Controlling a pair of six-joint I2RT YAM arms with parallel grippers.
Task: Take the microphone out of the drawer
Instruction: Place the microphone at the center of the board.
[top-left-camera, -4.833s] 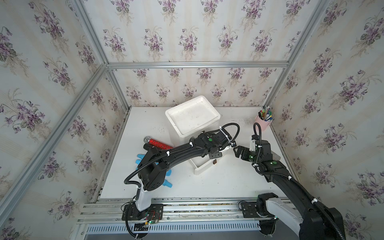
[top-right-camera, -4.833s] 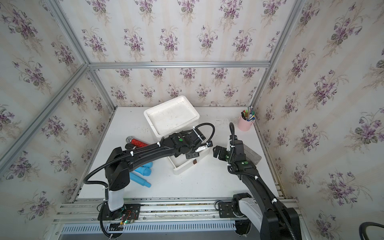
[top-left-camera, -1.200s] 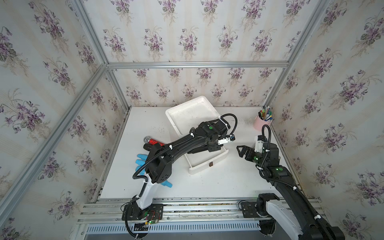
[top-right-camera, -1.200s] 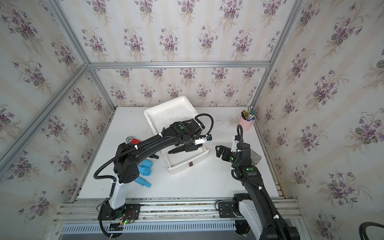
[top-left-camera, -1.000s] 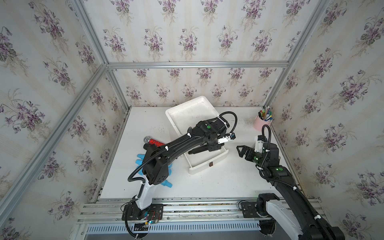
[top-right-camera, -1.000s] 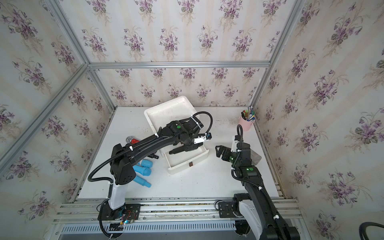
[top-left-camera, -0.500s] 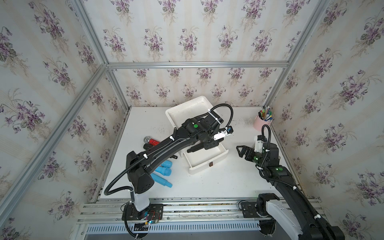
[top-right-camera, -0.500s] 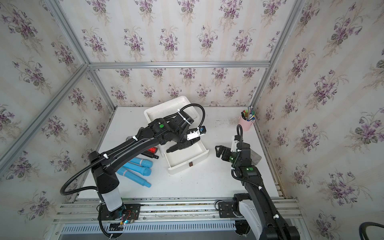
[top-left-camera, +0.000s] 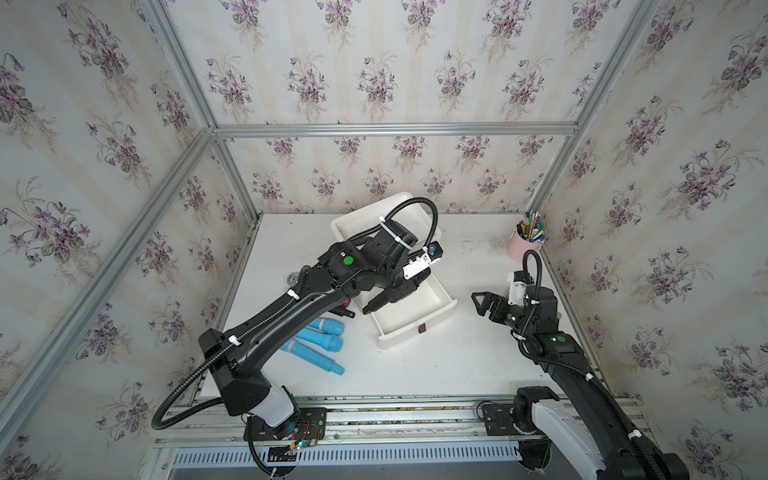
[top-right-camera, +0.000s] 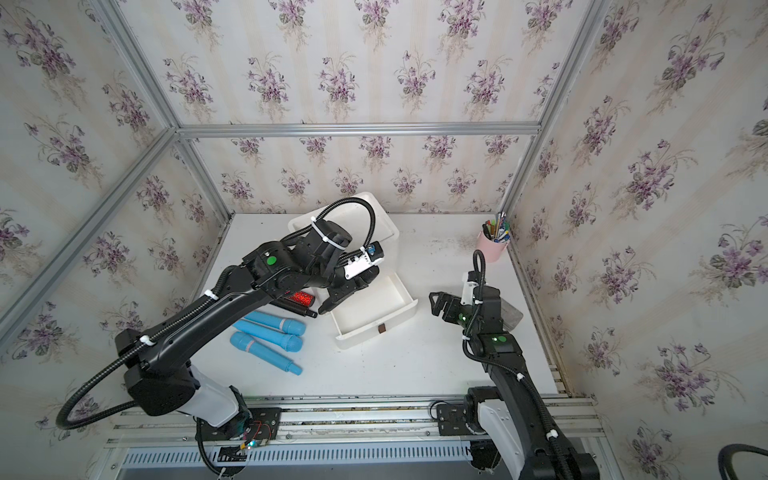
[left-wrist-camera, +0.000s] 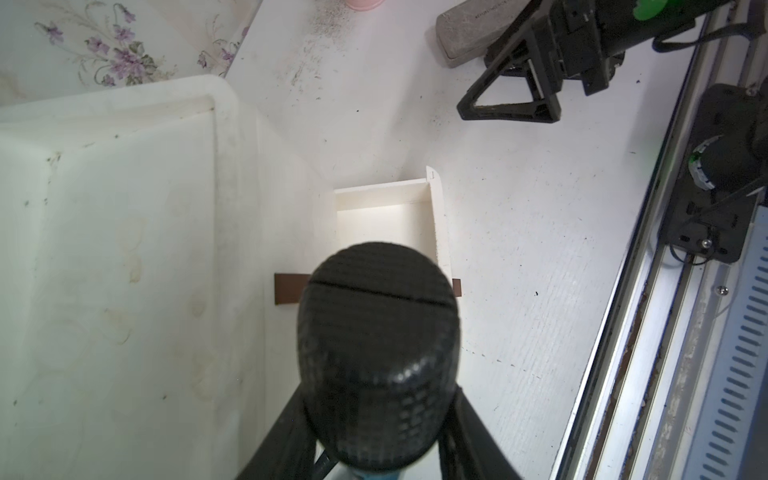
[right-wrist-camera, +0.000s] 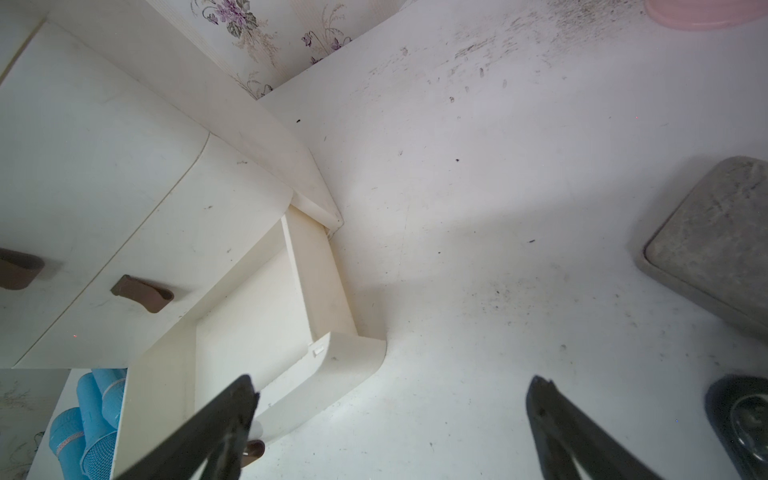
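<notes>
A microphone (left-wrist-camera: 378, 332) with a black mesh head and a black body fills the left wrist view, and my left gripper (left-wrist-camera: 374, 419) is shut on it, a finger on either side. In both top views that gripper (top-left-camera: 380, 300) (top-right-camera: 332, 301) hangs above the left rear corner of the pulled-out white drawer (top-left-camera: 444, 311) (top-right-camera: 374, 330), whose inside shows bare. The right gripper (top-left-camera: 478, 304) (right-wrist-camera: 390, 399) stands open and empty to the right of the drawer, low over the table.
The white drawer cabinet (top-left-camera: 357, 220) stands behind the drawer. Blue microphones (top-left-camera: 326, 337) and a red one (top-right-camera: 300, 298) lie on the table to the left. A pink pen cup (top-left-camera: 523, 246) and a grey block (top-right-camera: 510, 312) are at the right.
The left arm has risen and swung left and back with the microphone, away from the middle of the drawer. The right arm has stayed put.
</notes>
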